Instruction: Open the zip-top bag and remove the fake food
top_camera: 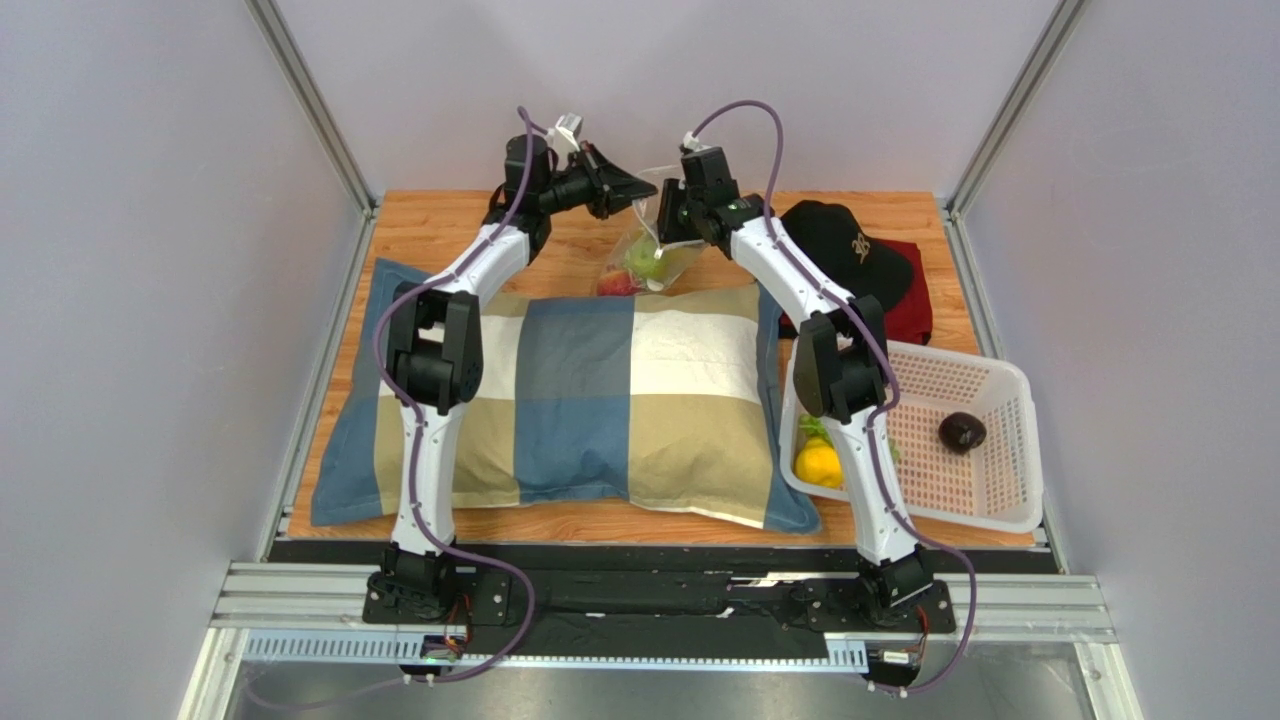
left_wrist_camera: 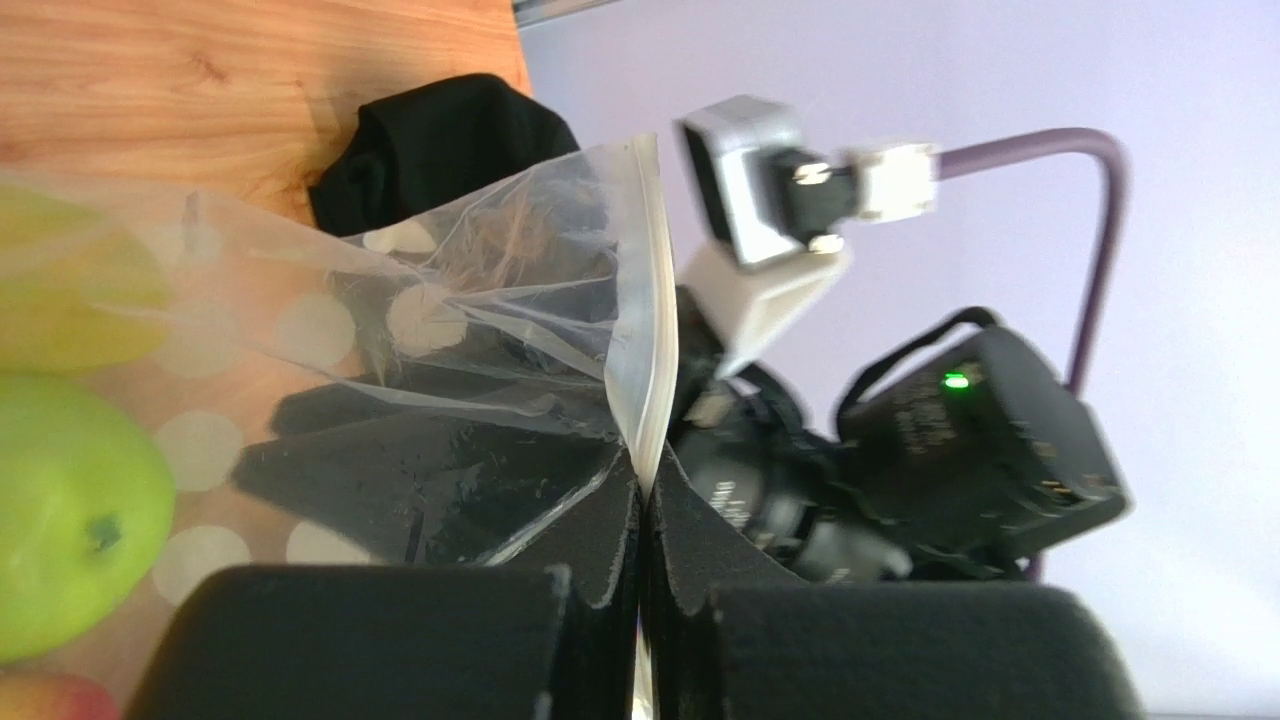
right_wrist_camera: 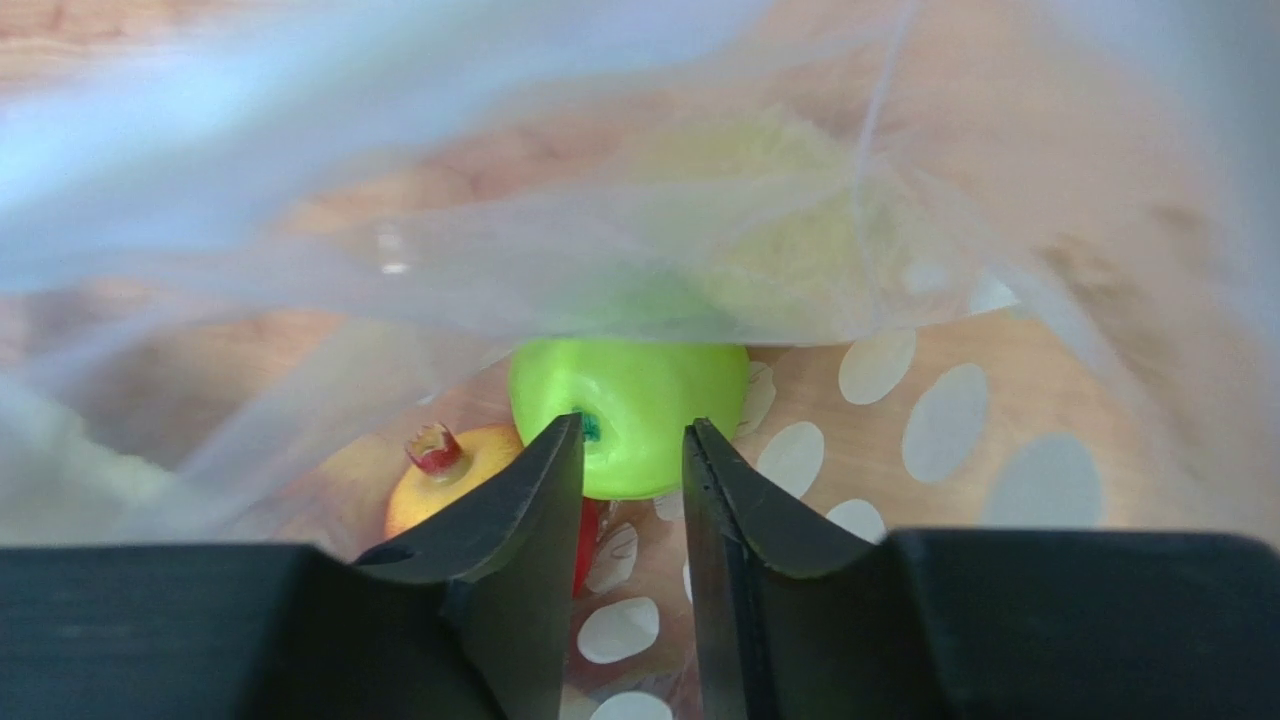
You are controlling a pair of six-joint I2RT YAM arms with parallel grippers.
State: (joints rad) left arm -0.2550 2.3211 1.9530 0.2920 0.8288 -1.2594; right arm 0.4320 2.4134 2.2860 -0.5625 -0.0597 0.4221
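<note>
Lying across the near part of the wooden table (top_camera: 451,225), the checked pillow (top_camera: 601,398) is the biggest thing in view. Just right of the pillow sits a white basket (top_camera: 1034,450). It holds a lemon (top_camera: 819,465) and a green piece (top_camera: 813,428) at the end nearest the pillow, and a dark fruit (top_camera: 962,432) farther along.

Beyond the pillow's far edge, near its middle, the bag (top_camera: 669,252) is held up by its top; it is clear plastic with white dots. The left gripper (left_wrist_camera: 643,480) is clamped tight on the bag's zip strip at one side of its mouth. The right gripper (right_wrist_camera: 631,435) reaches into the mouth from the other side, its jaws a narrow gap apart with nothing between them. A green apple (right_wrist_camera: 631,393) lies just past the fingertips, with a red and yellow fruit (right_wrist_camera: 451,477) beside it, both inside the bag. A paler yellow-green fruit (left_wrist_camera: 60,285) is in there too.

Beyond the pillow's far right corner lie a black cap (top_camera: 849,248) and a red cloth (top_camera: 912,312).
</note>
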